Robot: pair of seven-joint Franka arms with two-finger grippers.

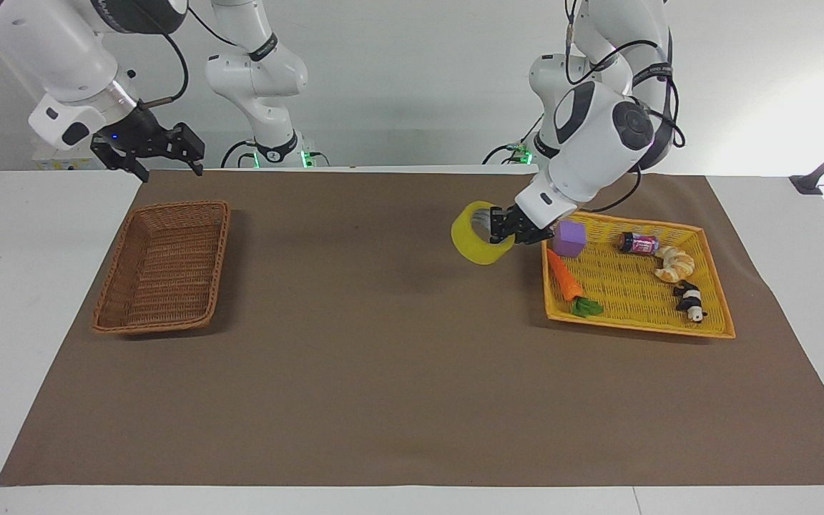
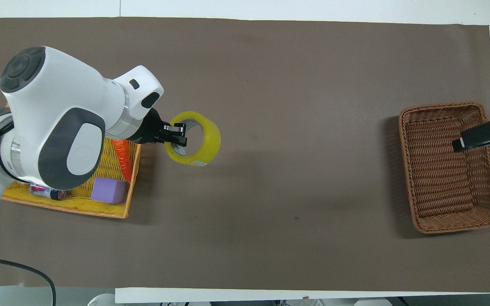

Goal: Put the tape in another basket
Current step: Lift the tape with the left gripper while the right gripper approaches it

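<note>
The yellow tape roll with a white core is held in my left gripper, which is shut on the roll's wall. The roll hangs in the air over the brown mat, just beside the yellow tray, toward the right arm's end. In the overhead view the tape and left gripper show past the tray's edge. The brown wicker basket stands empty at the right arm's end, also in the overhead view. My right gripper is open, raised over the basket's right side in the overhead view.
The yellow tray holds a carrot, a purple cube, a small can, a croissant and a panda toy. A brown mat covers the table between tray and basket.
</note>
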